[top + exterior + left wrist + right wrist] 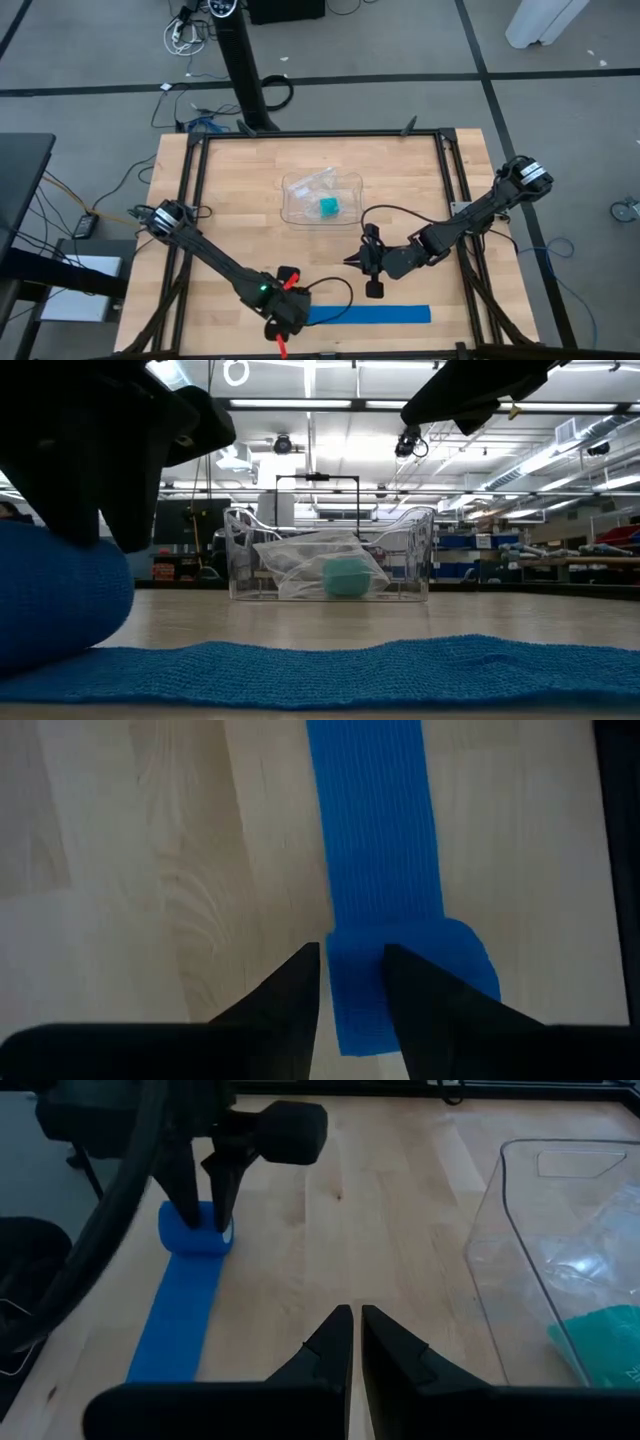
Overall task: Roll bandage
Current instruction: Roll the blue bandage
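Rolling bandage (pixel 372 314) at lower centre: left gripper (pixel 352 990) jaws part open at the roll; keep wraps tight, edges aligned; right gripper (pixel 355 1342) clenched, empty.

Robotics lab or industrial test bay, not a home. Evidence: light wooden butcher-block tabletop (pixel 240 190) boxed in by a black metal frame (pixel 320 135), with two dark jointed robot arms (pixel 215 262) mounted at its sides. Grey floor with dark seam lines (pixel 400 40), loose cables (pixel 185 35) trailing across it, black upright stand post (pixel 243 60) behind the table. Low view across the table: high open ceiling with long fluorescent strip lights (pixel 330 404) and exposed ducting (pixel 600 430), plus warehouse-style shelving with blue bins (pixel 470 545) in the background. A clear plastic tray (pixel 300 213) sits mid-table as a test prop.
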`<move>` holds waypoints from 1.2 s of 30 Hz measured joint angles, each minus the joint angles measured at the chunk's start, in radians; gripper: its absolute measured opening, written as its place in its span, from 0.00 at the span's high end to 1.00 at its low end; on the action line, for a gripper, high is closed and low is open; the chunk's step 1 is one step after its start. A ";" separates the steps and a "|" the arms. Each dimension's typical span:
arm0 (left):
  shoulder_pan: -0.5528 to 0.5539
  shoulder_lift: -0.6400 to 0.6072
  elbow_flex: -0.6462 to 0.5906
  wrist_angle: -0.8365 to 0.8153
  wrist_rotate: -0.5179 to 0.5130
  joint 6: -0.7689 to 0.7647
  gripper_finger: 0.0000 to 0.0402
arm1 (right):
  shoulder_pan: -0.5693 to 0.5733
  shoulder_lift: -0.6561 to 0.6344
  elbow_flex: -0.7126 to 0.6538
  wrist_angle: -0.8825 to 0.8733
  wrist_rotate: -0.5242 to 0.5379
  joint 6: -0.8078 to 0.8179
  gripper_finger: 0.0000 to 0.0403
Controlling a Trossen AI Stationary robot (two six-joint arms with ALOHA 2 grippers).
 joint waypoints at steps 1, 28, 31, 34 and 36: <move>0.004 0.000 -0.007 0.020 0.000 0.003 0.70 | 0.000 0.000 0.000 0.000 0.000 0.000 0.94; 0.043 -0.056 0.080 -0.063 0.009 -0.048 0.70 | 0.008 0.000 0.000 -0.012 0.033 0.009 0.94; 0.042 -0.056 0.060 -0.118 0.050 -0.103 0.70 | 0.013 0.000 0.000 -0.011 0.032 0.009 0.94; 0.036 -0.056 0.034 -0.094 0.066 -0.115 0.70 | 0.017 0.000 0.000 -0.010 0.033 0.009 0.94; 0.036 -0.056 0.021 -0.069 0.083 -0.114 0.70 | 0.017 0.000 0.000 -0.011 0.034 0.009 0.94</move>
